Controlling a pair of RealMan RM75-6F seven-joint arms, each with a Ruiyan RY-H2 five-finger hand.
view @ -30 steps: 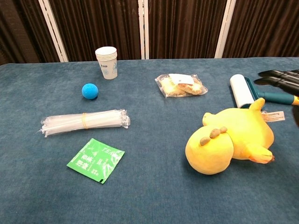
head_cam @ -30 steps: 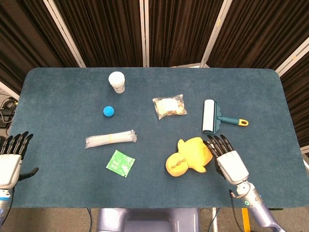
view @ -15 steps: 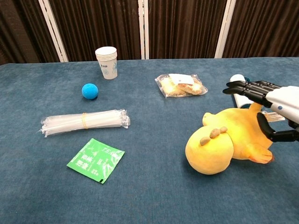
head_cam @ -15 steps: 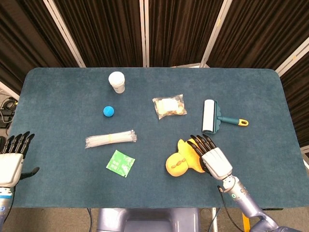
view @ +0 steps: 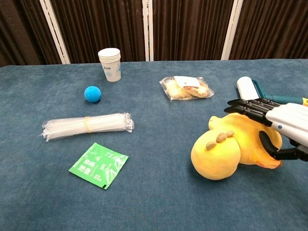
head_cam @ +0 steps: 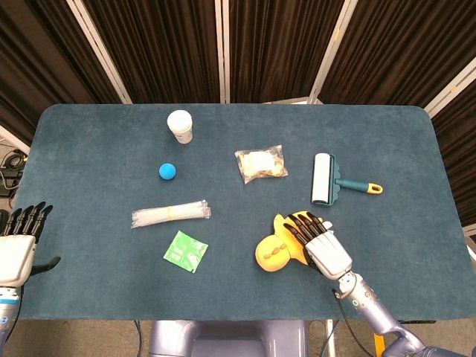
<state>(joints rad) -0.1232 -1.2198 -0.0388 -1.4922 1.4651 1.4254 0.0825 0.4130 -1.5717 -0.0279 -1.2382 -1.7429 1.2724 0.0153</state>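
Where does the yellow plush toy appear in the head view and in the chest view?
Head view: yellow plush toy lies low, right of centre, under the right robot hand.
Chest view: it lies low at the right.
Shared landmark: the lint roller, just beyond the toy in both views.

Even, bright overhead light; soft short shadows on the tabletop. Both views sharp, no glare; backdrop dark.
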